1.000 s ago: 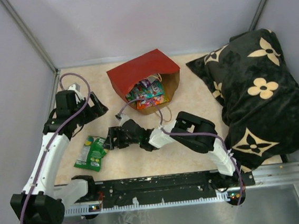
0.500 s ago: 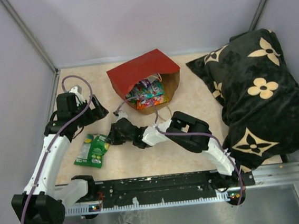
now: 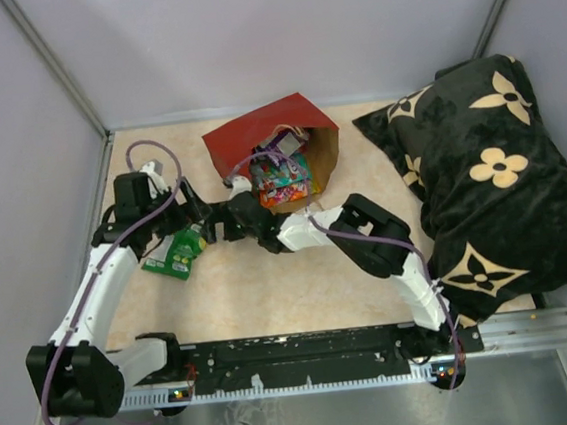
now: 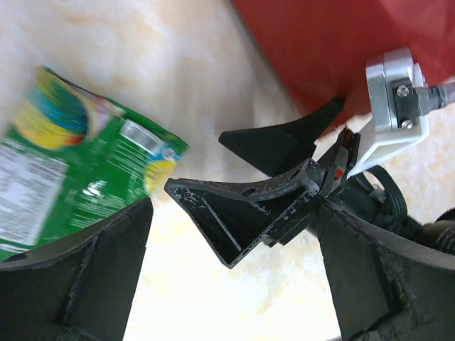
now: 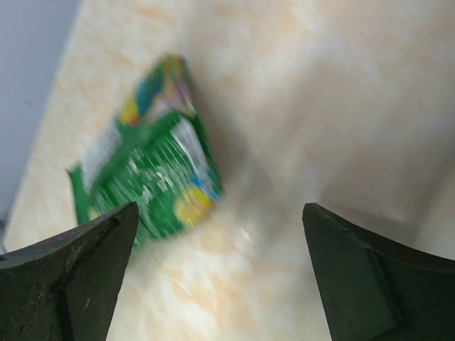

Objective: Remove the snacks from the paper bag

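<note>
The paper bag lies on its side at the back of the table, red side up, its mouth facing the near right. Several bright snacks fill the mouth. One green snack packet lies flat on the table to the left of the bag; it also shows as a green packet in the left wrist view and, blurred, as a green packet in the right wrist view. My right gripper is open and empty just right of it. My left gripper is open beside it, the right gripper's fingers close in front.
A large black pillow with cream flowers fills the right side of the table. Grey walls close in the left and back. The red bag wall is just beyond both grippers.
The green packet now lies farther back, nearer the bag. My right gripper has moved back towards the bag and stands open. My left gripper has barely moved.
</note>
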You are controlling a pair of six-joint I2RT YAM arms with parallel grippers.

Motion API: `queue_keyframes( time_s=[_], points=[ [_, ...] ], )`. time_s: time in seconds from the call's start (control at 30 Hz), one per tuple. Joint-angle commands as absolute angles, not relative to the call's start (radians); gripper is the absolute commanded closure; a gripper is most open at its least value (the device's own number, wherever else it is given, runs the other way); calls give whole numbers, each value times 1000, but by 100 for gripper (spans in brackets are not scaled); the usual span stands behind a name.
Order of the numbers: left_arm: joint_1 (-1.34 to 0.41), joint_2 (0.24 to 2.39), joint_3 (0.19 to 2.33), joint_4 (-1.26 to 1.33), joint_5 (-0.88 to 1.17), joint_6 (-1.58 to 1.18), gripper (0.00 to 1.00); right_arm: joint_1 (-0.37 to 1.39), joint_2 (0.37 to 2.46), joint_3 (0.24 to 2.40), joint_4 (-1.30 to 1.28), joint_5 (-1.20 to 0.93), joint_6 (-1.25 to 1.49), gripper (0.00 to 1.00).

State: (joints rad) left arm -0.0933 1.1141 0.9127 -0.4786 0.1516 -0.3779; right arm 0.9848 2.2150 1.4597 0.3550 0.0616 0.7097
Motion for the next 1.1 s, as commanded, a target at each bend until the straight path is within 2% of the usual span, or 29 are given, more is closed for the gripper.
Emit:
queue_keyframes(
  time_s=[0.0, 0.13, 0.2, 0.37, 0.5, 0.67, 0.97, 1.07],
  points=[
    [-84, 1155, 875, -458, 132, -345, 2, 982, 1981, 1243, 443, 113, 655, 1],
    [-84, 1216, 898, -491, 73, -335, 15, 988, 1795, 984, 512, 99, 708, 1],
    [-77, 1251, 908, -513, 7, -331, 17, 1005, 1701, 881, 519, 115, 722, 1],
    [-27, 1312, 940, -549, -52, -352, 8, 1066, 1490, 731, 476, 145, 688, 1],
    [-2, 1325, 995, -591, -50, -346, 8, 1090, 1385, 696, 474, 79, 632, 1],
    [-2, 1265, 1013, -611, -56, -352, 5, 1054, 1244, 635, 411, 102, 639, 1],
    [-2, 1250, 909, -637, -13, -391, 6, 985, 971, 568, 201, 177, 631, 1],
    [-1, 1279, 863, -621, 59, -438, 7, 986, 901, 565, 153, 181, 643, 1]
  ],
)
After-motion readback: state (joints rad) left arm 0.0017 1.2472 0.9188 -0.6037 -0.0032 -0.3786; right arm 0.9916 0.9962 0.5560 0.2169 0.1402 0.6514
